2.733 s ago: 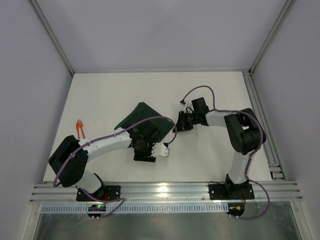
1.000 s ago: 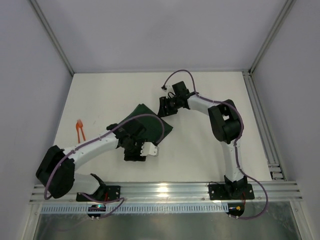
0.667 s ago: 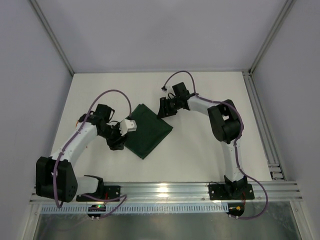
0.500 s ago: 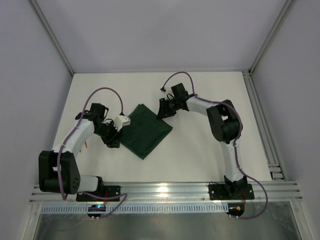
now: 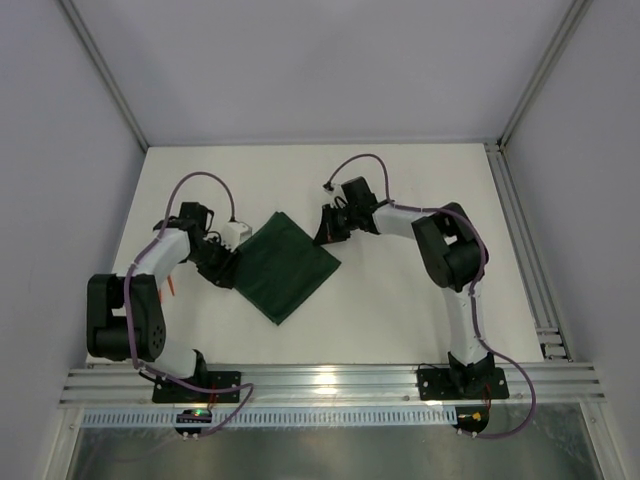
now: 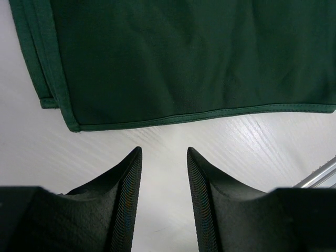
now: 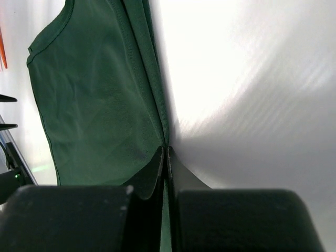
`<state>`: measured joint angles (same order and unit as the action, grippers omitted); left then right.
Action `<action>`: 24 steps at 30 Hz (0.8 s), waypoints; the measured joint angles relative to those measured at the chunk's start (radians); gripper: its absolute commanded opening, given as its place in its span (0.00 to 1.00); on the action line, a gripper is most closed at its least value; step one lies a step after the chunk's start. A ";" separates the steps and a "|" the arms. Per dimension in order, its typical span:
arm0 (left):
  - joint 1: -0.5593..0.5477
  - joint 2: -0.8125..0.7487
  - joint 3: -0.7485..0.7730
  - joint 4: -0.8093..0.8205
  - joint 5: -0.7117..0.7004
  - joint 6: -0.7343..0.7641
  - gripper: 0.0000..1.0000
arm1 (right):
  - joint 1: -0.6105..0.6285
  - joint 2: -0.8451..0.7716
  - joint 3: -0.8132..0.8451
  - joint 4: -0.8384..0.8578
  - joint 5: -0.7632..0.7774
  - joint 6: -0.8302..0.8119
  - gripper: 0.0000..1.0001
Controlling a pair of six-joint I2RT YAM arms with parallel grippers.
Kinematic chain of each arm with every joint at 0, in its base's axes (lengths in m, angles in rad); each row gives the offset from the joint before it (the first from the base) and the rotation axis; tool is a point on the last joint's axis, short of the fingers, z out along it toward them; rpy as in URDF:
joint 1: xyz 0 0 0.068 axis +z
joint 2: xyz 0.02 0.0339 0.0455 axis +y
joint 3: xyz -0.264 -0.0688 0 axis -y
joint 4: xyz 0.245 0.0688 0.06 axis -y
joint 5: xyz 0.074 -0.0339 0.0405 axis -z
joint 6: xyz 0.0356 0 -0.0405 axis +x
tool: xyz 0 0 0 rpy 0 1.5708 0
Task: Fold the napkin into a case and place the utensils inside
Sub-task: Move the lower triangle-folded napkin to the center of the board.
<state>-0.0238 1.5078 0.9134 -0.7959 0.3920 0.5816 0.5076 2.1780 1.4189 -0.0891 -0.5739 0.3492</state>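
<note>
R grip [image 7: 166,157] pinching shut on napkin [image 7: 94,105] edge hem | L grip [image 6: 164,163] hanging part-open, empty, just short of opp. hem | napkin lying flat on table [image 5: 400,295] | risk: thin pinch slipping or catching one layer, skewing fold

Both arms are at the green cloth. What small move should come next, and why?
Probably the left hand should ease forward and close on the napkin at its hem. Its fingers stand apart just short of that edge, gripping nothing, while the right hand is pinched shut on the opposite side; both could then lift a fold.
</note>
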 measured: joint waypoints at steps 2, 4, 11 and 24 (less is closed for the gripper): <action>0.000 -0.001 0.011 0.001 0.000 -0.005 0.43 | -0.004 -0.031 -0.053 0.033 0.020 0.029 0.04; 0.000 -0.001 0.024 0.002 0.000 -0.007 0.43 | -0.010 -0.071 -0.124 0.075 0.038 0.058 0.04; 0.000 0.000 0.080 0.000 0.006 -0.031 0.43 | -0.063 -0.291 -0.465 0.229 0.145 0.182 0.04; -0.284 0.024 0.141 -0.016 -0.026 -0.044 0.55 | -0.071 -0.682 -1.023 0.504 0.299 0.451 0.04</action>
<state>-0.3077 1.5318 1.0542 -0.8124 0.3656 0.5377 0.4362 1.4960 0.3962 0.4149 -0.2752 0.8001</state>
